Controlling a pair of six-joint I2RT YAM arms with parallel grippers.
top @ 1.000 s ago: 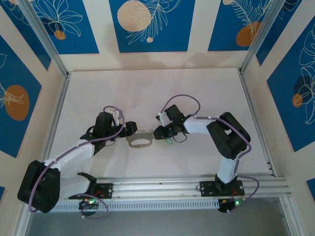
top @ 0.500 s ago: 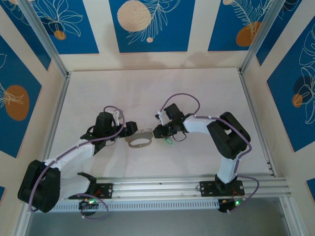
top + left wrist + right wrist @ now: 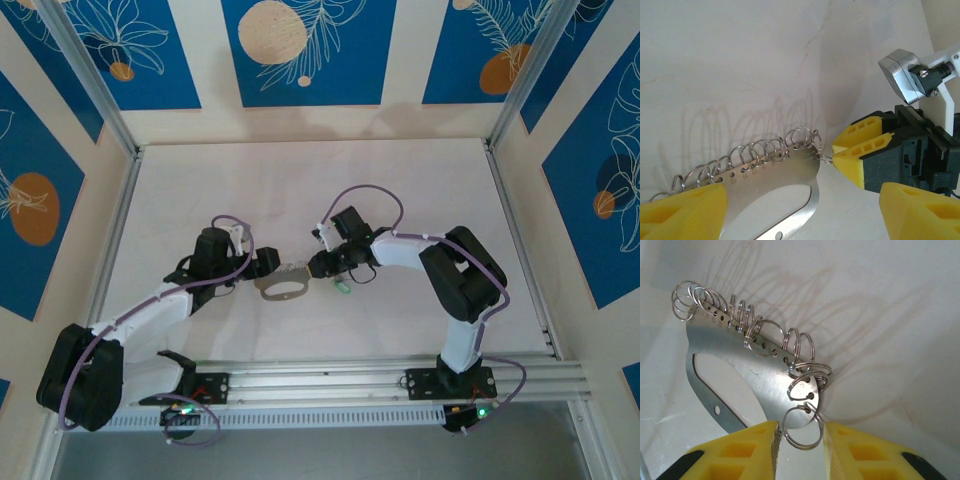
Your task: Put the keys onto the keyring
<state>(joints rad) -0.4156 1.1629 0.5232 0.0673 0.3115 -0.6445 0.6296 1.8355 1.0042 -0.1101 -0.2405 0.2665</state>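
Observation:
The keyring (image 3: 292,272) is a flat grey metal oval plate (image 3: 775,175) with a row of silvery split rings along one edge, lying mid-table between both arms. My left gripper (image 3: 266,264) stands wide open around its left end (image 3: 800,200); one finger overlaps the plate, the other is well clear. My right gripper (image 3: 318,267) is at the plate's right tip. Its yellow fingers (image 3: 760,450) straddle the last split ring (image 3: 802,427) with a hairline of room each side, gripper (image 3: 801,432) narrowly open. A mint-green-headed key (image 3: 340,287) lies on the table beside the right gripper.
The white tabletop (image 3: 300,190) stretches open behind the arms. Metal frame posts (image 3: 118,250) and patterned walls enclose it on three sides. An aluminium rail (image 3: 330,378) with the arm bases runs along the near edge.
The right gripper has edged a little to the left, onto the keyring's tip. The left arm, the plate and the key have stayed about where they were.

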